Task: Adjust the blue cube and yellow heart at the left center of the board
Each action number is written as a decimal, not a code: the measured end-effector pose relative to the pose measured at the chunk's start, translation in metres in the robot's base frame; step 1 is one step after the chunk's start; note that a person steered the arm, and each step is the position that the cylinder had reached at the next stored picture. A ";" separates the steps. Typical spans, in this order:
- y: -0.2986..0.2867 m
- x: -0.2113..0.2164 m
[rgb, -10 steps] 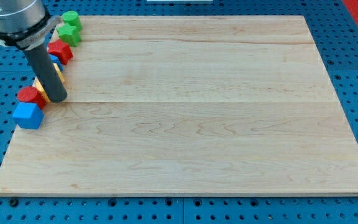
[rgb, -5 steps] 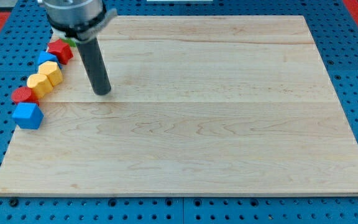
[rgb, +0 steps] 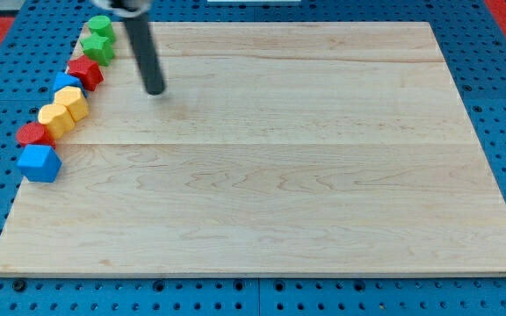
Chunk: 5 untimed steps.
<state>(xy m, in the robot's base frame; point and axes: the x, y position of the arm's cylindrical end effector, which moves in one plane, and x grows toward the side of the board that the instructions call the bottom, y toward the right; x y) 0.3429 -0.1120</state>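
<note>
- Looking down on the wooden board, we see our rod leaning in from the view's top, and my tip rests on bare wood in the upper left part of the board.
- We carry no gripper at all, only this straight dark rod, so there is nothing to spread or pinch, and the tip touches no block.
- The blocks stand in a slanting row along the board's left edge, well apart from the tip and to its left.
- At the view's top of the row sit two green blocks, one green block rounded on top and a second green block just below it; we cannot make out their exact shapes.
- Next comes a red block, touching or nearly touching a small blue block that is partly hidden behind its neighbours.
- A yellow hexagon lies just below that, pressed against the yellow heart on its lower left.
- A second red block sits at the very edge of the board, beside the yellow pair.
- The blue cube closes the row at the view's bottom, at the left centre of the board, close under the red one.
</note>
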 end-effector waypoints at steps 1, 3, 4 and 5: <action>0.082 0.062; -0.186 0.251; -0.193 0.248; -0.192 0.247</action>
